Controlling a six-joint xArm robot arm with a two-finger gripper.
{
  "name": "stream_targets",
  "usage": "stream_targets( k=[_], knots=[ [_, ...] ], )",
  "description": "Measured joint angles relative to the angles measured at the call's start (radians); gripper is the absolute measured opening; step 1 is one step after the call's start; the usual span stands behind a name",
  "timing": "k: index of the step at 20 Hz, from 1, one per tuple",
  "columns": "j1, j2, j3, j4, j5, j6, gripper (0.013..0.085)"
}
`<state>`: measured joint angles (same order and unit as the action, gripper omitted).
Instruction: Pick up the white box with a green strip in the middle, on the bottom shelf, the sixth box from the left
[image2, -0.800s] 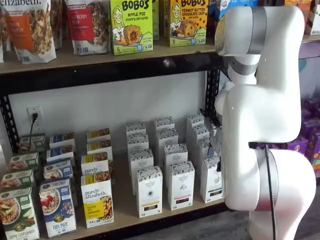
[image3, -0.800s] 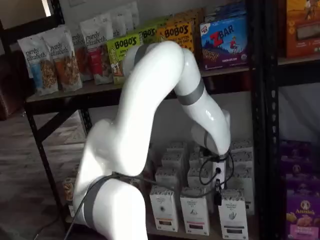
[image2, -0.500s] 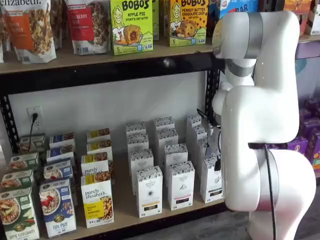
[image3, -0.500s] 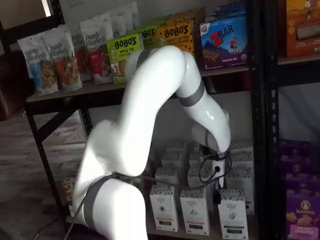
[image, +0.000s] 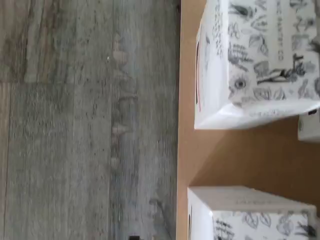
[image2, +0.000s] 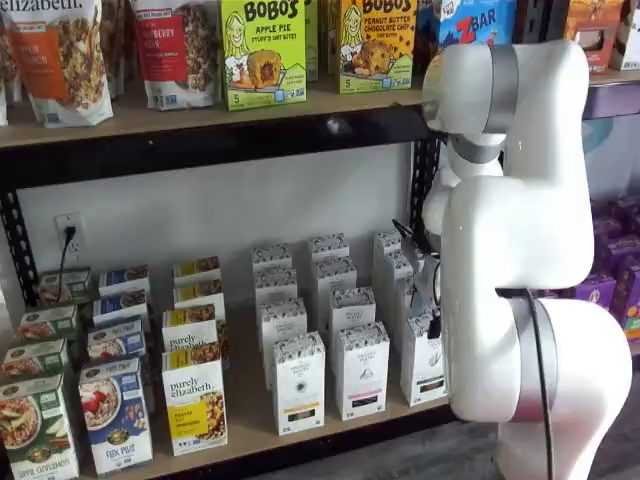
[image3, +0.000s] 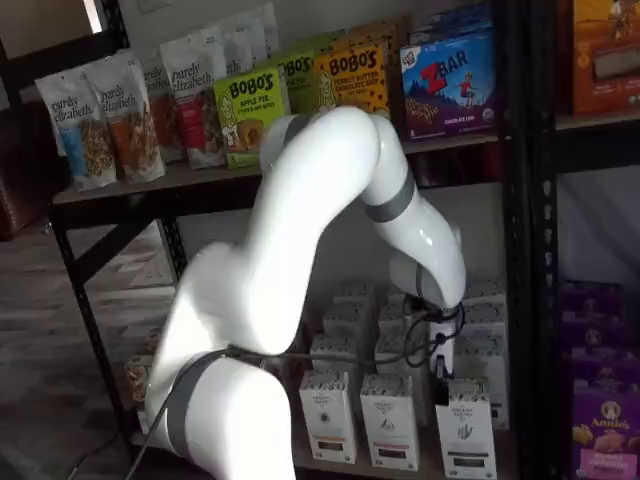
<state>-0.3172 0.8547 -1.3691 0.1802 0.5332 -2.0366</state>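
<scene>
The white box stands at the front of the right-hand column of white cartons on the bottom shelf. It has a speckled top flap and a dark strip low on its face, and it also shows in a shelf view. My gripper hangs just above and behind it, mostly hidden by the white arm. Only dark finger parts and a cable show, so its opening cannot be read. The wrist view shows two speckled white carton tops on the tan board; I cannot tell which is the target.
Two more columns of white cartons stand to the left, then Purely Elizabeth boxes and other cereal boxes. A black upright rises behind the gripper. Purple boxes sit at the right. Grey floor lies before the shelf edge.
The arm's upper joints have swung slightly left, toward the shelf. The gripper has stayed over the right column of white cartons, shifting only a little.
</scene>
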Motion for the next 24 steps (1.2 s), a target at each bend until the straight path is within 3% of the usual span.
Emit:
stream_targets(
  k=[13,24],
  knots=[
    [0.011,0.12,-0.151,-0.121,0.047,0.116,0.085],
    [0.026,0.184,-0.204,-0.199,0.047,0.198,0.085]
  ],
)
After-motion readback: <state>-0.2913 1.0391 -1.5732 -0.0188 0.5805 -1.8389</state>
